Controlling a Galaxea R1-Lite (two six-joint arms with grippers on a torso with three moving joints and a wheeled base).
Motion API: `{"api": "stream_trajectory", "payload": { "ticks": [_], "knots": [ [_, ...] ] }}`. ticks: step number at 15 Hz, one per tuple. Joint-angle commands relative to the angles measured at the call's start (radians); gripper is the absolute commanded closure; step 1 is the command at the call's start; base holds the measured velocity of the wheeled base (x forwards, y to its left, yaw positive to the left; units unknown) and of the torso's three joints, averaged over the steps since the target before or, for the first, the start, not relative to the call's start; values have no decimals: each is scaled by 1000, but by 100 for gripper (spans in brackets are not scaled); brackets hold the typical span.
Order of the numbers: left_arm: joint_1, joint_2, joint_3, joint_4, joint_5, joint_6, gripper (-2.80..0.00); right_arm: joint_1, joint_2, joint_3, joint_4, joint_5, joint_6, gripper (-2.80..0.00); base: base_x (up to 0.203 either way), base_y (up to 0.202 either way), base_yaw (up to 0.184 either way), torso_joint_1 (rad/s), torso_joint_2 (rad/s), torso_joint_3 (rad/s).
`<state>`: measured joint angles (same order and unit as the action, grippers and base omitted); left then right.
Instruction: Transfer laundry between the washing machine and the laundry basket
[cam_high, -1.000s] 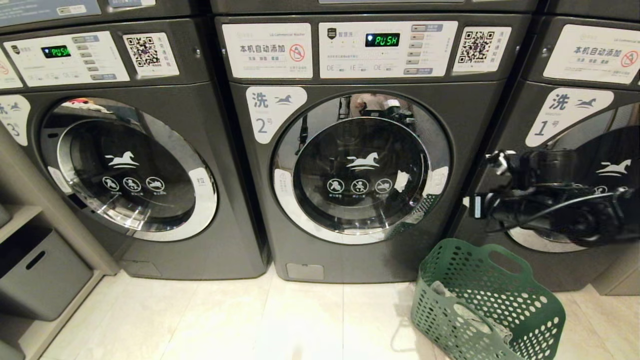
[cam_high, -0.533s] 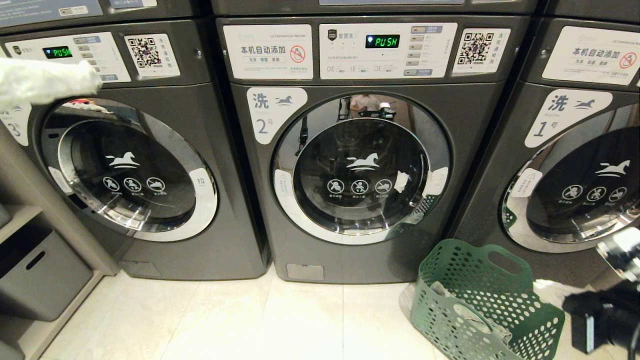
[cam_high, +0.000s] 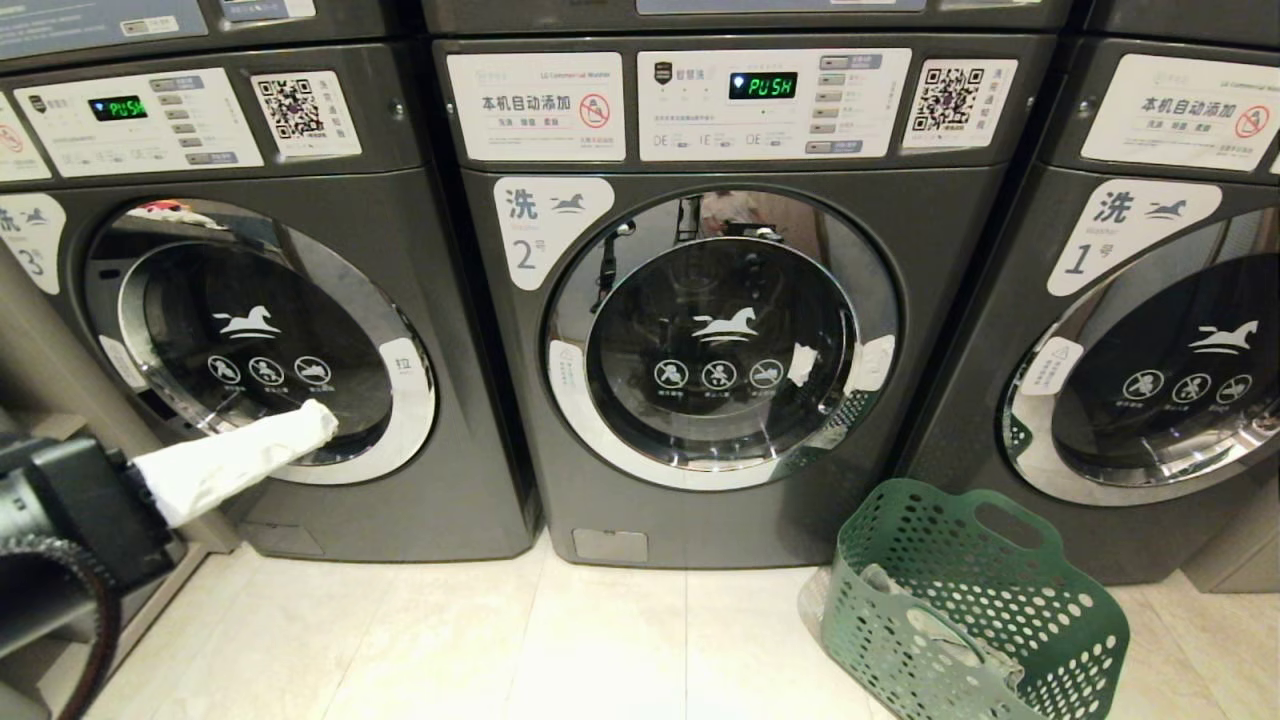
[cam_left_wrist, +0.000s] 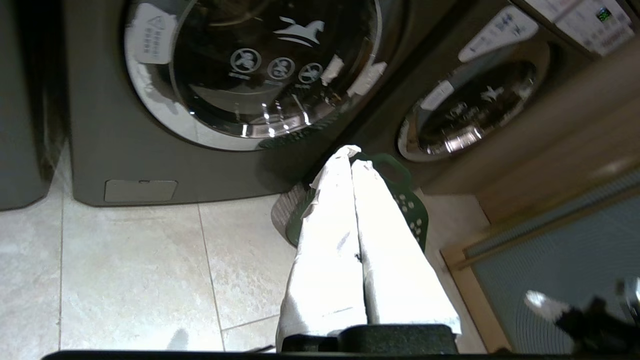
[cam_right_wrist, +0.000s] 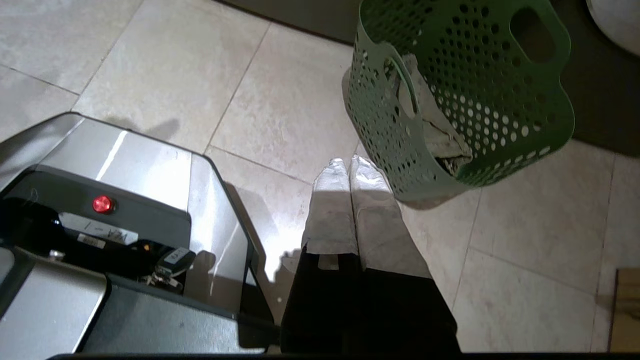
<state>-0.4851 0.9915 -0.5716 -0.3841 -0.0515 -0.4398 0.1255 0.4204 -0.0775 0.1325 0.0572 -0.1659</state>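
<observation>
A laundry room floor in pale tile, faced by three dark grey front-loading washers in a row. The middle one, the washing machine (cam_high: 715, 330) marked with the numeral 2, has its round chrome-rimmed glass door shut. To its lower right, on the floor and just in front of the washer marked 1 (cam_high: 1150, 330), stands the laundry basket (cam_high: 975, 600), green plastic pierced with round holes, tilted so its open mouth faces toward the robot. Inside it lies the laundry (cam_right_wrist: 432, 125), a crumpled grey-olive cloth resting against the basket's lower wall, its long axis running roughly along that wall. The right end effector (cam_right_wrist: 346, 162), wrapped in white cloth, is out of the head view but seen from its own wrist camera: its two fingers are pressed together and hold nothing, and it points down at the floor tile just beside the basket's near rim, with the cloth a little beyond and to one side of its tips. The left end effector (cam_high: 318, 420), also white-wrapped, closed and empty, reaches in from the lower left in front of the washer marked 3 (cam_high: 260, 340), well apart from the basket. The right arm is therefore clearly the nearer one, but both arms are likely drawing back out of the way, leaving the cloth in the basket.
</observation>
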Motion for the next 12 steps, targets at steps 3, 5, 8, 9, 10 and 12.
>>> {"api": "stream_trajectory", "payload": {
  "ticks": [3, 5, 8, 9, 10, 12],
  "knots": [
    [243, -5, 170, -92, 6, -20, 0, 0, -146, 13, 26, -39, 54, 0, 0, 0, 0, 0, 0, 0],
    [381, -43, 259, -97, 7, 25, 0, -44, -145, 10, 32, -44, 52, 0, 0, 0, 0, 0, 0, 0],
    [431, -198, 409, -91, -1, 164, 0, -106, -175, 10, 35, -43, 48, 0, 0, 0, 0, 0, 0, 0],
    [432, -247, 452, -88, -4, 214, 0, -105, -214, 10, 34, -39, 38, 0, 0, 0, 0, 0, 0, 0],
    [432, -304, 497, -82, -6, 268, 0, -107, -260, 10, 34, -34, 21, 0, 0, 0, 0, 0, 0, 0],
    [433, -439, 548, -17, -9, 341, 0, -111, -376, 11, 33, -23, 7, 0, 0, 0, 0, 0, 0, 0]
  ]
}}
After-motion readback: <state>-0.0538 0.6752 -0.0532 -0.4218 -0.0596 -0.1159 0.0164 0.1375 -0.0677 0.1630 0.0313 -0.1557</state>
